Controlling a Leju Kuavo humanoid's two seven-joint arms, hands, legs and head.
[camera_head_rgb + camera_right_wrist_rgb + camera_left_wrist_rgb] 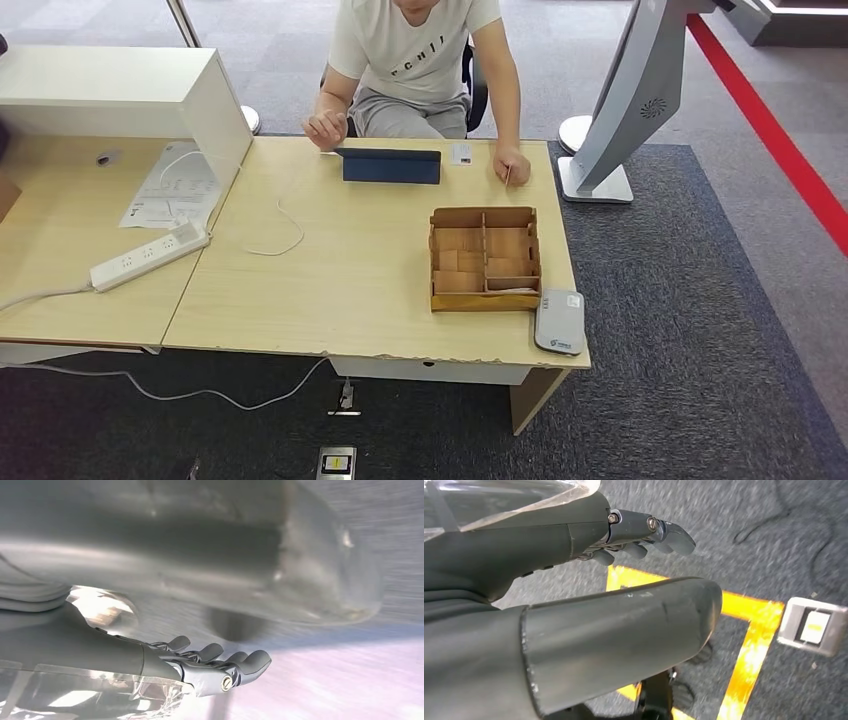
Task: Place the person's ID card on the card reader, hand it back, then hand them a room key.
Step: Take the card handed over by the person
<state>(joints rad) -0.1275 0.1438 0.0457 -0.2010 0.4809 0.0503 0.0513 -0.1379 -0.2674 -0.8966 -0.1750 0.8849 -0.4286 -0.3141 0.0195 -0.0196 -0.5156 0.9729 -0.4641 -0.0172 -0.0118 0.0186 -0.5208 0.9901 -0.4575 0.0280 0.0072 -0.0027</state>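
Observation:
A small white ID card (461,153) lies on the wooden table (340,290) at its far edge, beside a seated person's hand (512,168). The white card reader (560,320) sits at the table's near right corner. Next to it stands a cardboard compartment box (485,258) with a pale card (512,290) in its near right compartment. My left hand (574,545) hangs over the dark carpet, fingers (644,535) straight and thumb apart, holding nothing. My right hand (125,652) also hangs low, its fingers (225,662) extended and nothing in them.
A dark blue folded tablet case (390,165) stands in front of the person. On the left are a power strip (150,257), a paper sheet (170,190) and a white cabinet (110,95). A white kiosk stand (640,100) rises at the right. Yellow floor tape (749,645) and a floor socket (814,626) lie below.

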